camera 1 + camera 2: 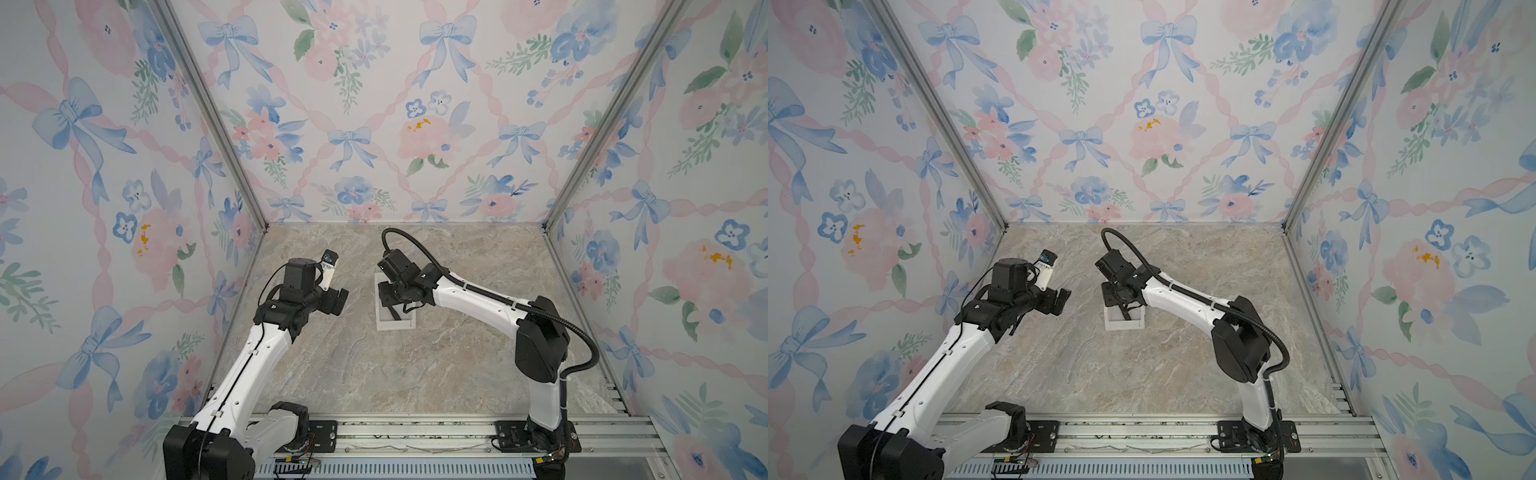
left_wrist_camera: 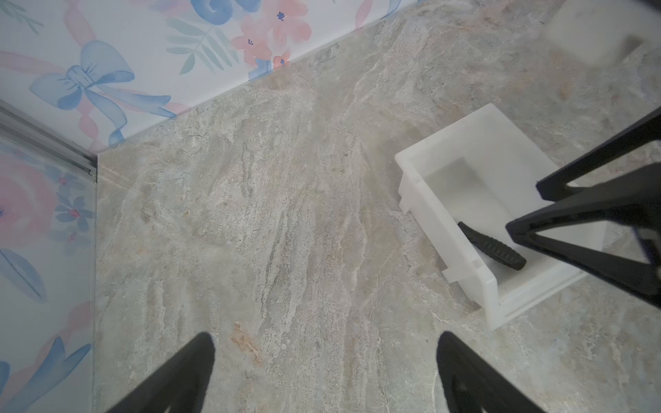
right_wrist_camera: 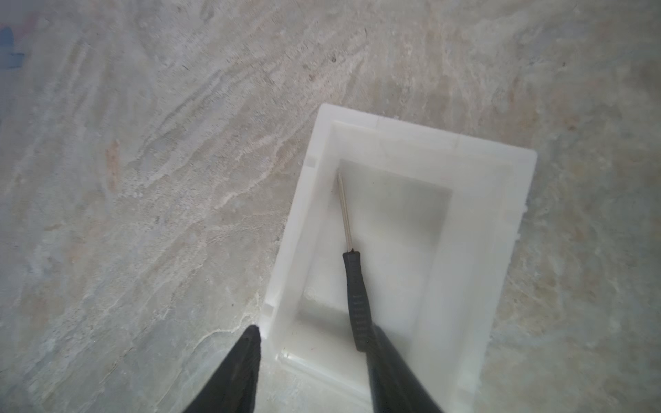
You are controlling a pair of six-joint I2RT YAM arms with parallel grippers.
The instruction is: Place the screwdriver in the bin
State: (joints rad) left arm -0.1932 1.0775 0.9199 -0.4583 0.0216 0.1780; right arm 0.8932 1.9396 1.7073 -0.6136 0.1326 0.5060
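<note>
The screwdriver (image 3: pixel 357 300) lies inside the bin (image 1: pixel 395 326), near the centre of both top views; my right gripper (image 3: pixel 314 330) stands partly open above it, holding nothing, with the handle end close against one finger. I would lift straight up, never sideways, so this finger does not drag the handle out. The left gripper (image 2: pixel 326 338) is wide open, empty.

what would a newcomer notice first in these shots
The bow-and-flower wallpaper on three walls grabs the eye first. In the middle sits a white bin with the screwdriver lying inside, the right gripper open just above it. The left gripper hangs open to the side, over the table.
</note>
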